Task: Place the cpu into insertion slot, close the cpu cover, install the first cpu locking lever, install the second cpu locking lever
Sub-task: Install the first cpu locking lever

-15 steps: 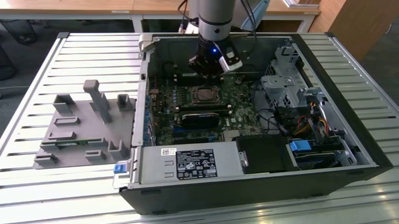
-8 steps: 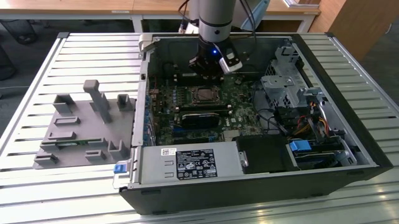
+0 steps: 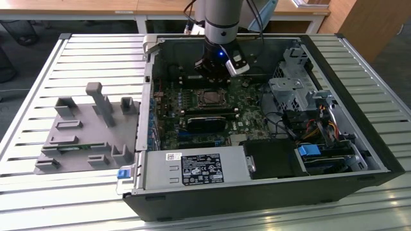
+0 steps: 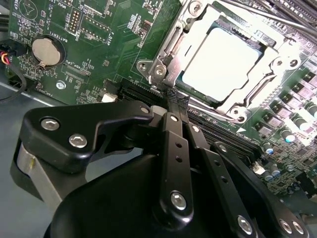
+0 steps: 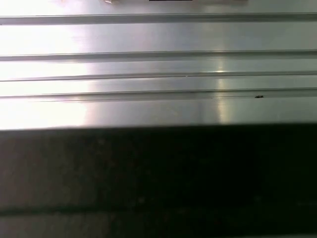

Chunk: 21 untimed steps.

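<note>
Black gripper (image 4: 177, 99) linkages crowd the near part of my second wrist view, and the two fingers (image 4: 174, 144) run side by side to tips that meet with no gap I can see, right at the edge of the socket; whether they pinch anything there I cannot tell. Just past those tips sits the cpu (image 4: 223, 62), grey metal top up, lying flat in the insertion slot on the green motherboard (image 4: 89, 29). Around it lies the cpu cover (image 4: 171, 47), its silvery frame down over the chip's edges with the top showing through the square window. A thin locking lever (image 4: 257, 91) runs along one side of the frame. Farther off on the board I see a round coin battery (image 4: 45, 50) and small white printing that I leave unread. From the exterior view, the arm (image 3: 222, 19) reaches down into the open computer case (image 3: 359, 139), with the socket (image 3: 210, 97) just below it. Outside the case, toward the exterior view's left, a grey fixture tray (image 3: 83, 144) rests on the slatted metal table (image 3: 38, 202). A large black label and a small white one mark the power supply (image 3: 192, 168).
</note>
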{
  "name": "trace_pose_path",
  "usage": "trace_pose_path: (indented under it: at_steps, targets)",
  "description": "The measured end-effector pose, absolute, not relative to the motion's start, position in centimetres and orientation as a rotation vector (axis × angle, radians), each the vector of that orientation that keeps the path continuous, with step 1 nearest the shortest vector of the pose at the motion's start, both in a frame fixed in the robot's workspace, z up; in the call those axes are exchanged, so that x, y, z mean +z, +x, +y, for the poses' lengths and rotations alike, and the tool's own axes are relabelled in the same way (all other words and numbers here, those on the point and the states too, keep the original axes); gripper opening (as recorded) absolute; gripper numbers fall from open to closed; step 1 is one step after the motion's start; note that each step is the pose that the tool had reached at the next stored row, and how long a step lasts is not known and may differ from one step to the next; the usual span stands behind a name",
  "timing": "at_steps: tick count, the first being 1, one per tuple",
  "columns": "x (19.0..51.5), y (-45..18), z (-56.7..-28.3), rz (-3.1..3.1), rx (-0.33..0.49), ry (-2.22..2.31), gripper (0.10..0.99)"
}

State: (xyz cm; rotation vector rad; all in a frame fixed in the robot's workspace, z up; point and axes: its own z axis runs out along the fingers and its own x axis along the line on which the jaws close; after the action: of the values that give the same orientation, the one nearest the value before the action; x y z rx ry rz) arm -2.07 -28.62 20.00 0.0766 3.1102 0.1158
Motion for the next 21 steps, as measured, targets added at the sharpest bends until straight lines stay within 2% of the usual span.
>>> trace_pose_path:
  at_steps: [21]
  targets:
    - [19.82, -2.07, -28.63, 3.111, 0.096, 0.076, 0.106]
